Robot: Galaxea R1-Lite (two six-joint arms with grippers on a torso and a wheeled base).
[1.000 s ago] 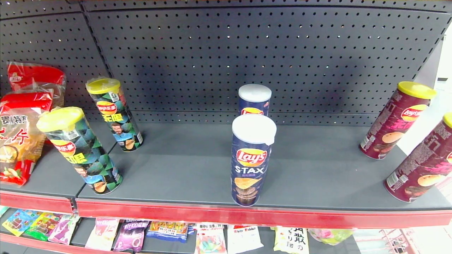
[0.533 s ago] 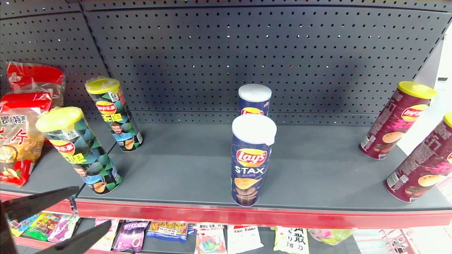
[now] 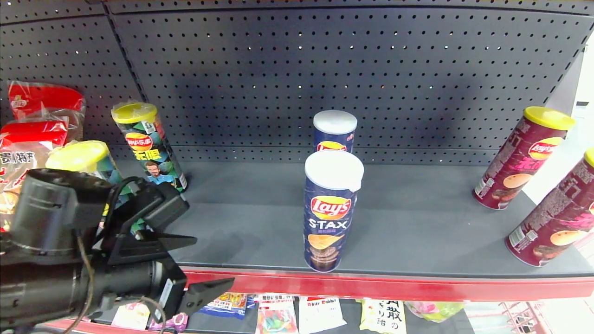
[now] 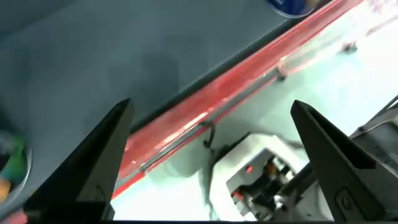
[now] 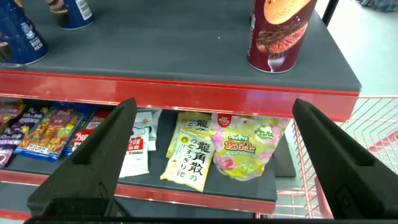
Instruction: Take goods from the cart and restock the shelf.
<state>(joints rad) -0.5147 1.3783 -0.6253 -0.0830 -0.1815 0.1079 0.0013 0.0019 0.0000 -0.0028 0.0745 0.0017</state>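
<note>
Currently the left end effector (image 3: 211, 263) hovers released and empty at the shelf (image 3: 417, 222) lip, left of the blue can (image 3: 330, 218), so it should probably move on to the right toward the blue can without clipping the green can (image 3: 79, 155) farther left of the blue can.

A dark perforated back panel (image 3: 297, 83) rises behind the shelf (image 3: 417, 222). Red snack bags (image 3: 32, 134) stand at its left end. Flat snack packets (image 5: 194, 152) lie in a row on the lower shelf (image 5: 281, 162), under its red front edge.
</note>
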